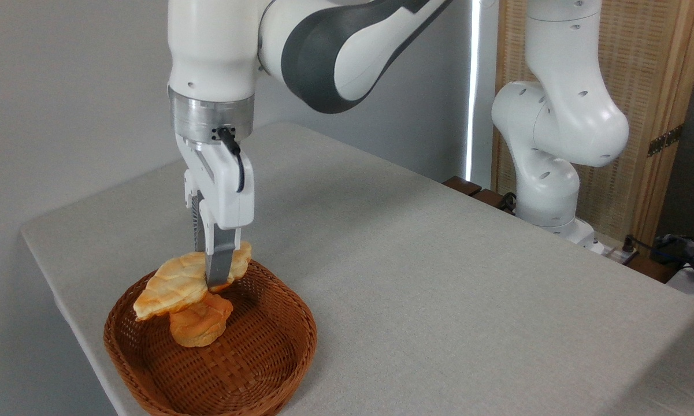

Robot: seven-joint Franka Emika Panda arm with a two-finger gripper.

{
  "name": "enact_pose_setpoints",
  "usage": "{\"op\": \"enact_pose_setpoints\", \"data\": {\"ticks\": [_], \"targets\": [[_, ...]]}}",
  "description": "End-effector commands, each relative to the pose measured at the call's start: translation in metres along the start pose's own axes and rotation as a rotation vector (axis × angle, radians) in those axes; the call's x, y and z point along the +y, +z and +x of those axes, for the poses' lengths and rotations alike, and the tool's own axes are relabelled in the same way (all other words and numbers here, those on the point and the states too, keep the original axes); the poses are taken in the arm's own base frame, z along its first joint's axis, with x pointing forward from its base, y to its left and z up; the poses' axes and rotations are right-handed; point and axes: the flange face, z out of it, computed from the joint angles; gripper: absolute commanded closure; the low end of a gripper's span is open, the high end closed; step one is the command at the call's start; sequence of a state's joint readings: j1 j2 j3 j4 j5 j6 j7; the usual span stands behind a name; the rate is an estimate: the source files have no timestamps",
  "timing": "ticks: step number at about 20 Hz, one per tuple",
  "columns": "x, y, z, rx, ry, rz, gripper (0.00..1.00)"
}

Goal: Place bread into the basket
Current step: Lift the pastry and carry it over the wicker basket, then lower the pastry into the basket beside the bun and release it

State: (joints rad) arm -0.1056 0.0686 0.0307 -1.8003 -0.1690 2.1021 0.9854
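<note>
My claw point(216, 280) hangs straight down over the far half of the wicker basket point(271, 352), opening around the braided loaf point(179, 283), one grey finger crossing the near side of the bread and the other hidden behind it. The loaf, pale gold with browned edges, sticks out mostly to the left of my fingers, its long tip drooping toward the basket's left rim while a short end pokes out on the right. Directly beneath the grip sits a small round orange bun point(199, 326), already lying on the woven floor; the loaf seems to rest on its top or hover just above it, and I cannot tell which from this angle. Ahead of my claw and to its right, the basket floor lies bare. Beyond the rim, the grey tablecloth point(439, 277) runs off to the right, toward the arm's white base point(549, 190) well apart at the far edge. By my reckoning the carrying is done: the bread is inside the basket's outline and low. What remains is to finish letting go and lift clear, with some chance that the loaf tips off the bun and settles against the rim.
</note>
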Motion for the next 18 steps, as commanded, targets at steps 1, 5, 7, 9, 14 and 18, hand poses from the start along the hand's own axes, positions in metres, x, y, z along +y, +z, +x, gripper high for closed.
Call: {"op": "enact_pose_setpoints", "data": {"ticks": [1, 5, 7, 9, 14, 18], "targets": [[-0.001, 0.000, 0.004, 0.010, 0.052, -0.003, 0.36], [-0.002, 0.007, 0.003, 0.003, 0.090, -0.011, 0.22], [-0.005, 0.010, -0.002, -0.048, 0.143, 0.012, 0.00], [-0.007, 0.011, -0.004, -0.070, 0.157, 0.023, 0.00], [-0.007, 0.011, -0.004, -0.073, 0.167, 0.025, 0.00], [-0.008, 0.011, -0.005, -0.075, 0.186, 0.024, 0.00]]}}
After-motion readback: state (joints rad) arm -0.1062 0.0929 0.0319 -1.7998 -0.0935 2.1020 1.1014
